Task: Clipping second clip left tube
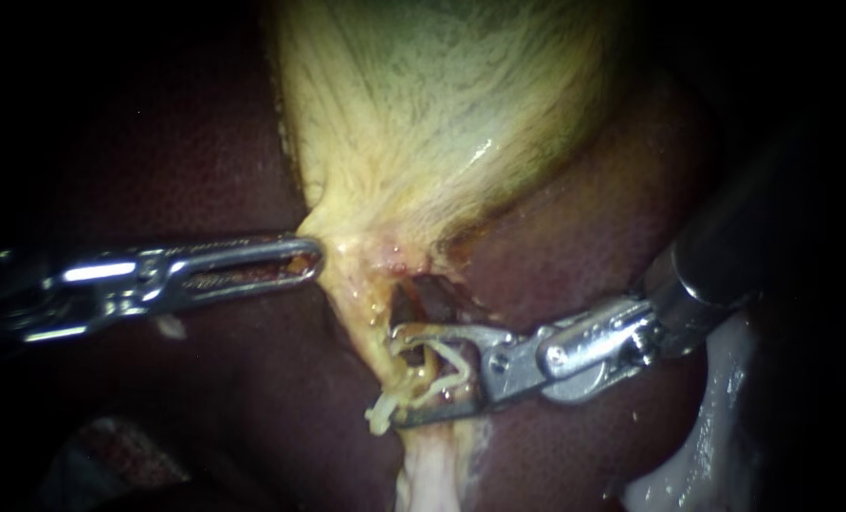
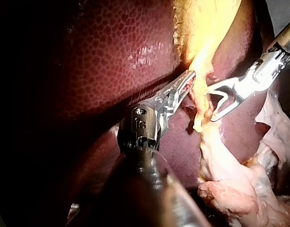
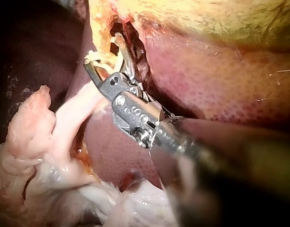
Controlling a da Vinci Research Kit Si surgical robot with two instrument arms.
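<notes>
The yellow gallbladder point(image 1: 432, 114) narrows to a neck between dark red liver point(image 1: 584, 246) lobes. My left instrument point(image 1: 311, 254) comes in from the left, its jaws shut on the edge of the gallbladder neck; the left wrist view shows the same grip point(image 2: 191, 78). From the neck a pale tube point(image 1: 377, 334) runs down. My right instrument point(image 1: 395, 375) holds its jaws open astride this tube, with a pale V-shaped clip point(image 1: 442, 365) seated between them. The left wrist view point(image 2: 210, 104) and right wrist view point(image 3: 104, 54) show the gap too. A pale nub point(image 1: 380, 417) sticks out beside the lower jaw tip.
Whitish tissue point(image 1: 428, 474) continues below the jaws. A pale fatty mass point(image 1: 708, 446) lies at the lower right, under the right shaft point(image 1: 726, 256). In the right wrist view, pink-white loose tissue point(image 3: 40, 142) lies beside the instrument. Liver surrounds the site on both sides.
</notes>
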